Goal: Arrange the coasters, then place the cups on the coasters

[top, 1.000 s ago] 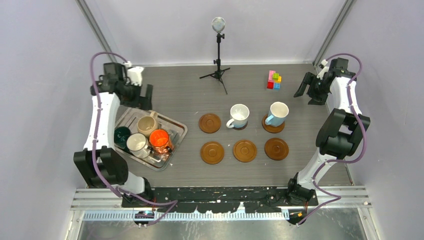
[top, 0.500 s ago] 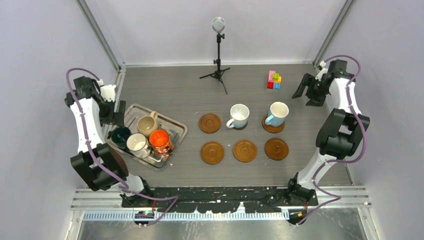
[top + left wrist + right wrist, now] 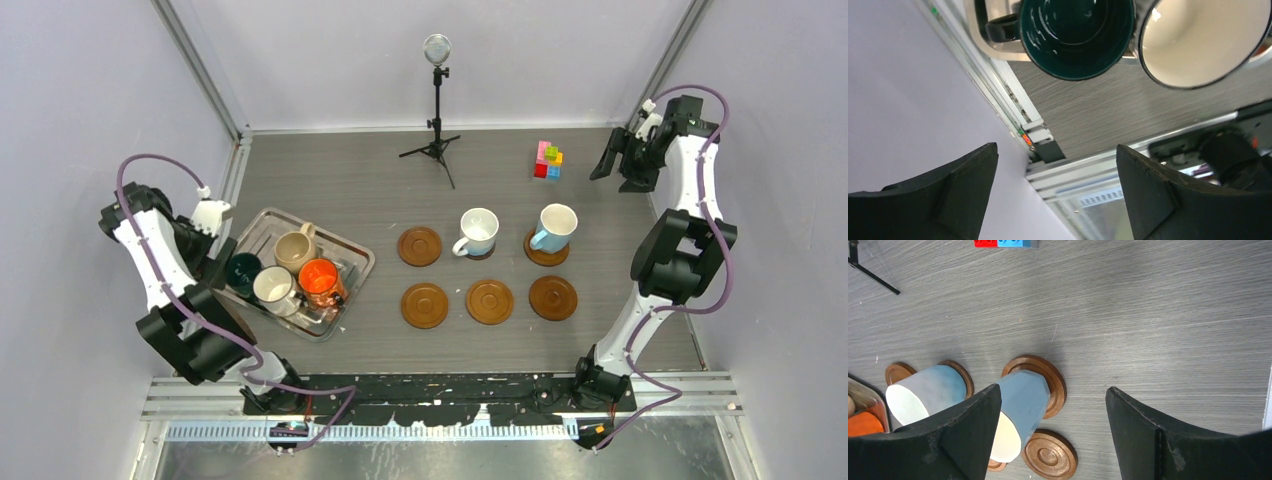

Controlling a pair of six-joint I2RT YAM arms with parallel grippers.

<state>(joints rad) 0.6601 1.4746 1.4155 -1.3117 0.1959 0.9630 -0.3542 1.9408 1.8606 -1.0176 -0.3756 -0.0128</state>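
Six brown coasters lie in two rows mid-table; a bare one (image 3: 420, 246) is at the far left of the back row, and three bare ones fill the front row (image 3: 489, 301). A white cup (image 3: 478, 231) and a light blue cup (image 3: 554, 227) each stand on a back-row coaster (image 3: 1048, 375). The dark green cup (image 3: 244, 270), beige cup (image 3: 295, 250), orange cup (image 3: 319, 278) and dark-rimmed white cup (image 3: 273, 287) sit in the silver tray (image 3: 352, 256). My left gripper (image 3: 220, 252) hangs open and empty just left of the green cup (image 3: 1078, 35). My right gripper (image 3: 615, 170) is open and empty at the far right.
A microphone on a small tripod (image 3: 437, 100) stands at the back centre. A stack of coloured blocks (image 3: 548, 160) sits back right, close to the right gripper. The left wall and table rail (image 3: 1038, 145) run right beside the left gripper.
The left arm swung from the tray's far side back to its left edge beside the green cup, jaws narrowing slightly. The right gripper shifted a little toward the back.
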